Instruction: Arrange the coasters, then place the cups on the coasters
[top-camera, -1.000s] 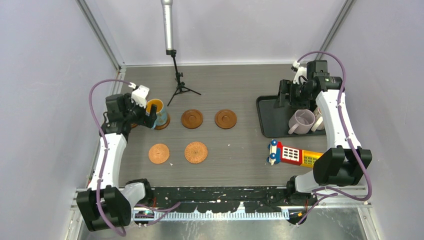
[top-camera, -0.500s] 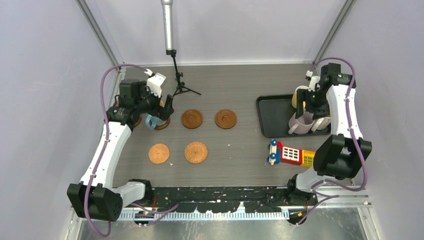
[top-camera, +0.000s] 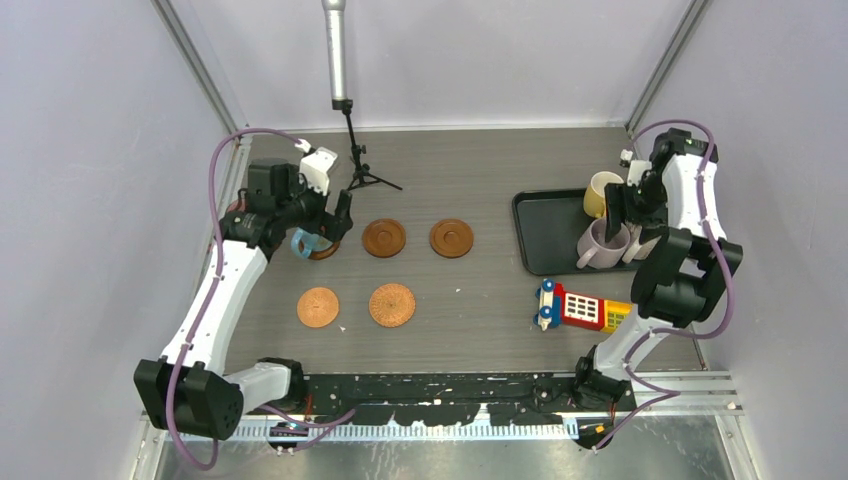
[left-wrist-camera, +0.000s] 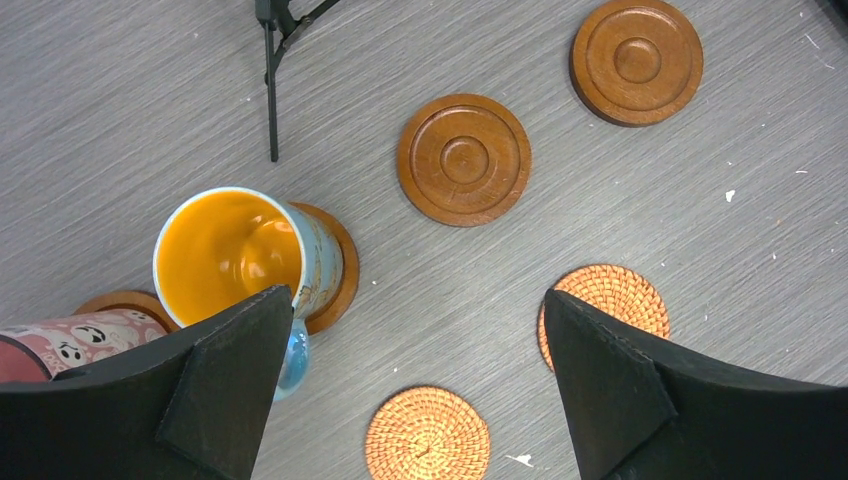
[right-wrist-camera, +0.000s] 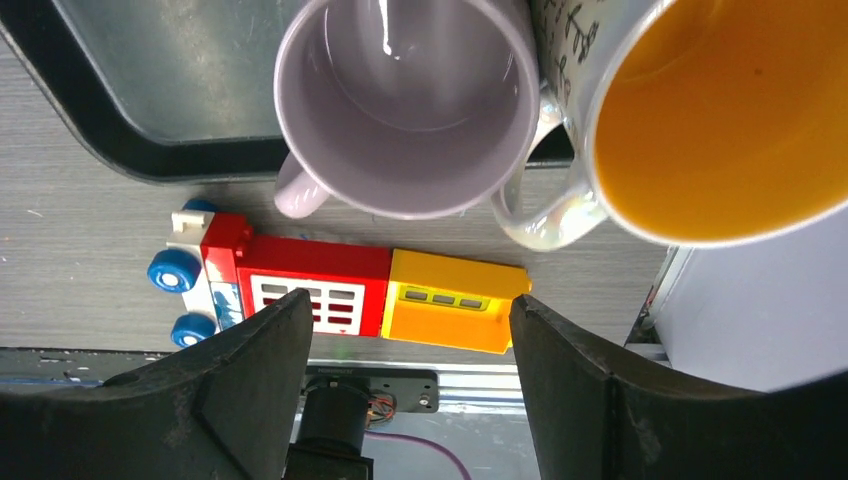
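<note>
A blue cup with an orange inside stands on a dark coaster. A pink cup stands on another coaster beside it. My left gripper hangs open above them and holds nothing. Its left finger is next to the blue cup's handle. Two ringed coasters and two woven coasters lie bare. My right gripper is open over the lilac cup and the white cup. A yellow cup stands on the tray.
A black tray sits at the right with the lilac cup on its front rim. A colourful toy vehicle lies in front of it. A small tripod stands at the back, near the blue cup.
My left gripper let go of the blue cup on its coaster, opened wide and rose. My right arm swung from the tray's back to above the lilac and white cups.
</note>
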